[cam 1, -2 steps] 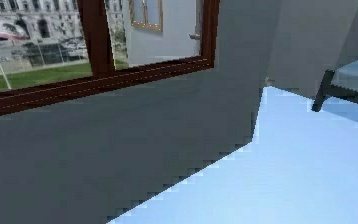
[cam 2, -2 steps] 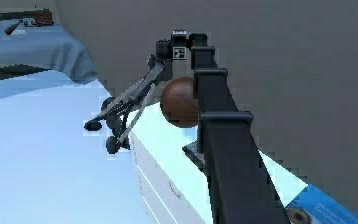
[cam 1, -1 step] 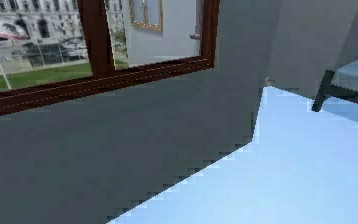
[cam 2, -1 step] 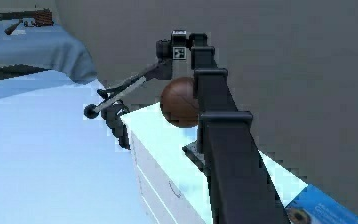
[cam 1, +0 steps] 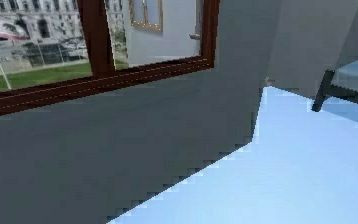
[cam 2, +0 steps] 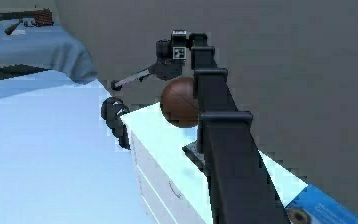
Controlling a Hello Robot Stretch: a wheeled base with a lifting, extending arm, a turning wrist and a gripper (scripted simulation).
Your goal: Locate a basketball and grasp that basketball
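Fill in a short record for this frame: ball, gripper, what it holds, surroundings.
ball: brown basketball on the white cabinet, partly hidden by the arm
gripper position: gripper up and left of the basketball in the arm side view
held: cannot tell
nearby: bed with blue cover; dark object at the cabinet's corner
ahead: window, grey wall, pale floor

Bright daylight fills the window (cam 1: 47,40) ahead of me, while the grey wall (cam 1: 117,140) beneath it sits in flat, even shade. The pale floor (cam 1: 297,160) is brightly lit. On my arm side, the white surface (cam 2: 157,135) glows softly, and my dark arm (cam 2: 232,150) catches light along its upper edges.
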